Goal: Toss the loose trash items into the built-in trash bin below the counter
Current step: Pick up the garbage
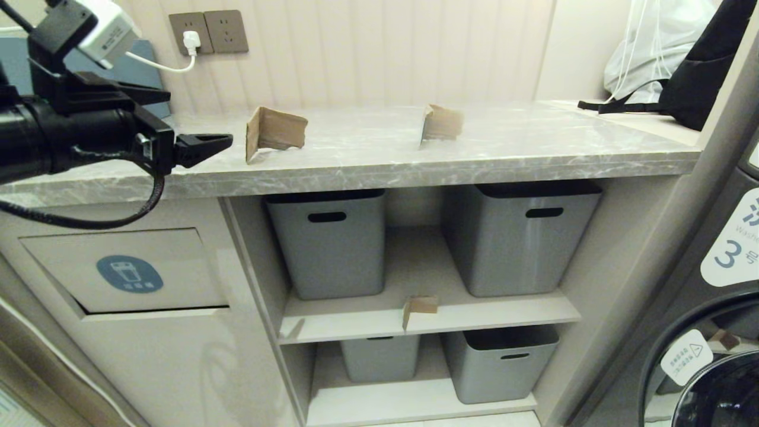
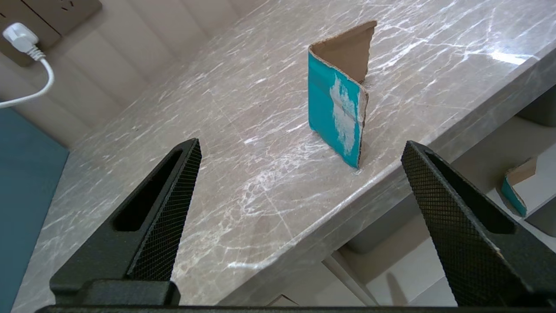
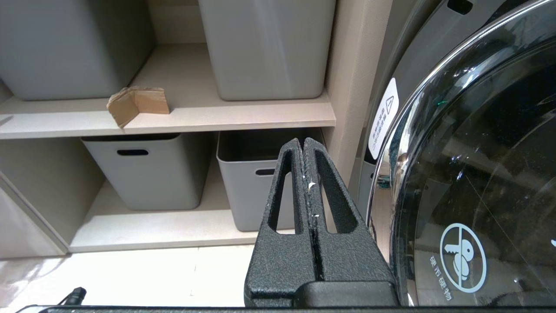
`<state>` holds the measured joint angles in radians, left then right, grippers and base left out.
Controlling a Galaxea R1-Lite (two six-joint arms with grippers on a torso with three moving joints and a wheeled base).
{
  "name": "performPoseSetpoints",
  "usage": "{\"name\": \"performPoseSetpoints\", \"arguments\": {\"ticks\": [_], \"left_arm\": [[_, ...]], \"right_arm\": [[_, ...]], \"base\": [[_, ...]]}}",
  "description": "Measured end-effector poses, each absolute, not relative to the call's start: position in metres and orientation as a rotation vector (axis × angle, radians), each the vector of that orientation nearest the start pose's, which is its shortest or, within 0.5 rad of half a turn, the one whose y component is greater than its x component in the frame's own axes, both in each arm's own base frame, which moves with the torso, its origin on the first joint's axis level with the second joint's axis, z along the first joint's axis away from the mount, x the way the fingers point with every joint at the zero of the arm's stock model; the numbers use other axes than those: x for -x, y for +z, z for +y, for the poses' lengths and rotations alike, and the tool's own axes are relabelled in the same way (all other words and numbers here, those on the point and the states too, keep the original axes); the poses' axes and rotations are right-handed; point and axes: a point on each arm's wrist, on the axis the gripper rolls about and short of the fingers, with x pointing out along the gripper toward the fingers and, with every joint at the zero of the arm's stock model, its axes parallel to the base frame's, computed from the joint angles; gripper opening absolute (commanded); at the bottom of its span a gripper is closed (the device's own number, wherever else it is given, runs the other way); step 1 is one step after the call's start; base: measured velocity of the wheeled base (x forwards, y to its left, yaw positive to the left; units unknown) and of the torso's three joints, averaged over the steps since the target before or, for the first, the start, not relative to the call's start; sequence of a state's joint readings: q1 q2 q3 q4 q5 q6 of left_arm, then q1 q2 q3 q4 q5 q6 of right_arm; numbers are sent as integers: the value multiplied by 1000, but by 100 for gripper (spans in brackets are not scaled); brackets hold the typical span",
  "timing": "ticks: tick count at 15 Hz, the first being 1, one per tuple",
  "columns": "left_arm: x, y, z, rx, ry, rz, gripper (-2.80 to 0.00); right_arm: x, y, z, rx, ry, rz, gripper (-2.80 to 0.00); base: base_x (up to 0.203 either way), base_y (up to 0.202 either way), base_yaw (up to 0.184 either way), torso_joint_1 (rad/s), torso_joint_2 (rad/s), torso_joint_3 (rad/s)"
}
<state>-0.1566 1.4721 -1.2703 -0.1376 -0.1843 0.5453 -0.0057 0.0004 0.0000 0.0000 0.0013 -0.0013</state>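
Three scraps: folded cardboard pieces, two on the counter, one on the upper shelf.
Counter (image 1: 533, 148): grey veined stone slab running across the cabinet, with open shelves beneath it.
Washing machine (image 1: 717, 332): stands at the right end, its round glass door in the right wrist view.
Grey tubs (image 1: 326, 249): two on the upper shelf, two on the lower.
Trash bin flap (image 1: 124, 273): beige panel with a blue oval sticker, under the counter's left end, shut.
Left gripper (image 1: 219, 142): level over the counter's left front edge, fingers spread wide and empty, pointing at the near scrap.
Right gripper (image 3: 304, 148): low beside the washing machine, fingers pressed together, holding nothing.
Near scrap (image 1: 276, 131): upright near the front edge, teal on one face.
Far scrap (image 1: 442, 123): upright, mid-counter.
Shelf scrap (image 1: 420, 307): at the shelf's front lip, between the two upper tubs.
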Motion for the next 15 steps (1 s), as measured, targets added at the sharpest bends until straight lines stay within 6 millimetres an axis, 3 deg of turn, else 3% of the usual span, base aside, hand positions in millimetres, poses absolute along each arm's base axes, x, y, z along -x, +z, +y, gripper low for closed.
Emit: {"name": "performPoseSetpoints", "arguments": {"ticks": [14,15], "left_arm": [[-320,327,-62,-543,-355,47,0],[-323,327,-62,-542,-354,44,-280]], "right_arm": [[23,75,0,1,-4,0,-280],[23,75,0,1,-4,0,-280]], "base": [[0,0,0,0,0,0],[0,0,0,0,0,0]]}}
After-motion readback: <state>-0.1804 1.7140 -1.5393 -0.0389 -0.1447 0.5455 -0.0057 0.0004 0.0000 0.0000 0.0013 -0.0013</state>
